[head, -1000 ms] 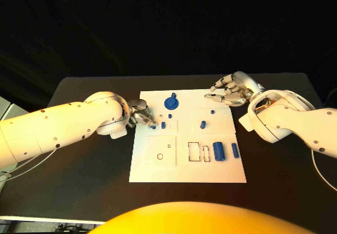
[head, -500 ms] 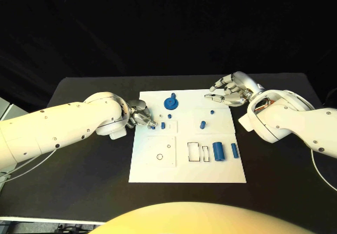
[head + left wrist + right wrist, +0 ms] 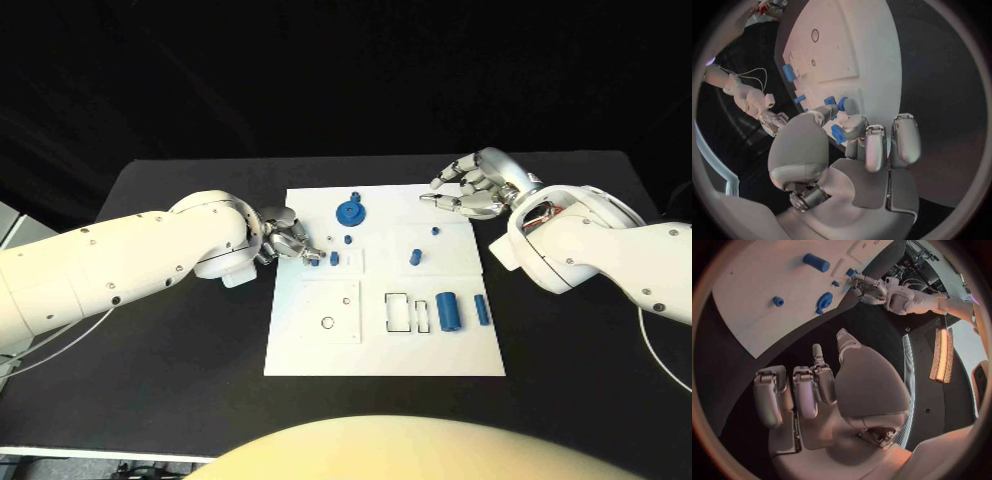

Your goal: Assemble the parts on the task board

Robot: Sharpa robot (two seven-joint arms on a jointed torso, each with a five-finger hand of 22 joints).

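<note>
Blue part [image 3: 837,134] pinched in left hand [image 3: 287,238] fingertips at task board [image 3: 387,340] left edge, likely for seating. Right hand [image 3: 476,186] curled, holding nothing, parked beyond far-right corner over counter [image 3: 188,330].

near board edge [image 3: 387,366]: open | far left: round part [image 3: 351,212] lying flat

Bright overhead light on task board [image 3: 387,330], bkgd black; wrist views fisheye-warped, rims perhaps slightly blurred.

A black table [image 3: 173,340] carries everything, with dark surroundings beyond its far edge.
</note>
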